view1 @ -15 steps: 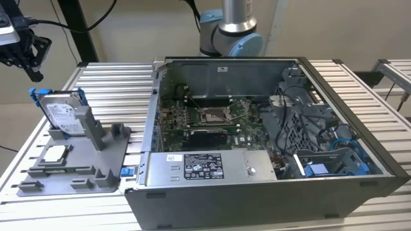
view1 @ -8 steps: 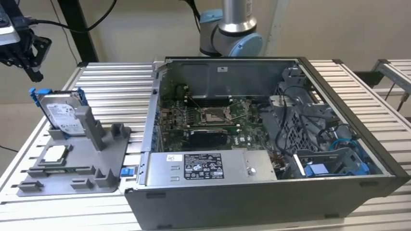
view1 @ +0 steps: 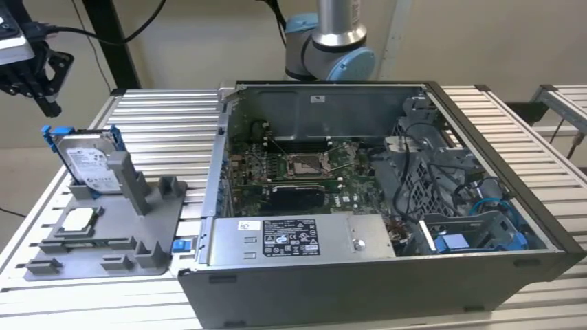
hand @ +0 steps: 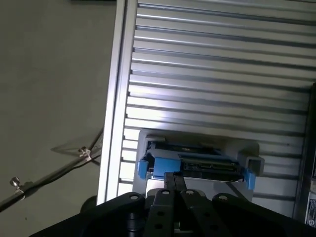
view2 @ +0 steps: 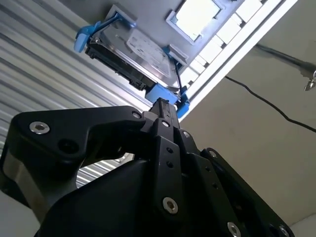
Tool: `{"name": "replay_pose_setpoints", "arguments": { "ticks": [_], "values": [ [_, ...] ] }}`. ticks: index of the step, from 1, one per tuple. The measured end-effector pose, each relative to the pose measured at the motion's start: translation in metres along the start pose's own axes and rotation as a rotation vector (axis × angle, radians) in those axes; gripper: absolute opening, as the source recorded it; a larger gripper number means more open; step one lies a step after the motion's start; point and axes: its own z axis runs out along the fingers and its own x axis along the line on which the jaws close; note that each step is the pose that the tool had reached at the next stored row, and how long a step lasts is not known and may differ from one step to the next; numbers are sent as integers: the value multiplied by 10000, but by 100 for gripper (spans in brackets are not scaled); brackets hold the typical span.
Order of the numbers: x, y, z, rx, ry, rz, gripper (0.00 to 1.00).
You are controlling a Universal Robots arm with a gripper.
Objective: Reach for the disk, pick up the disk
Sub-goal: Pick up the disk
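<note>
- The pincer (view1: 49, 108) hangs in the air above the table's (view1: 165, 117) edge on the exterior view's left, near the far corner, higher than the disk (view1: 89, 161) and clear of it.
- In both wrist views its black fingers (view2: 163, 111) come together at a narrow tip with nothing between them, so the pincer (hand: 174, 177) is closed and empty.
- The disk stands propped in a grey holder (view1: 106, 237) that lies on the table close to that same edge.
- It sits at the holder's far end, against a grey upright post (view1: 128, 180).
- The disk rests on one short end and leans back, so its long axis rises steeply from the holder.
- Its white-labelled face is turned toward the table's near edge and slightly upward.
- Two blue rail tabs (view1: 48, 130) stick out at its upper corners.
- In the first wrist view the disk (hand: 202, 165) shows end-on, its upper short end toward the pincer, with blue rail pieces on both sides.
- In the second wrist view the disk (view2: 143, 54) lies just past the pincer's (view2: 162, 103) tip, apart from it.
- A small square silver chip (view1: 78, 220) lies flat in the holder, nearer the table's near edge than the disk.
- An open computer case (view1: 385, 206) takes up the middle of the table, beside the holder.
</note>
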Motion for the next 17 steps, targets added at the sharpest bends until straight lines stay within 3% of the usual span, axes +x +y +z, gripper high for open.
{"name": "replay_pose_setpoints", "arguments": {
  "ticks": [17],
  "values": [
    [4, 1, 0, 9, 118, -3038, 0]
  ]
}}
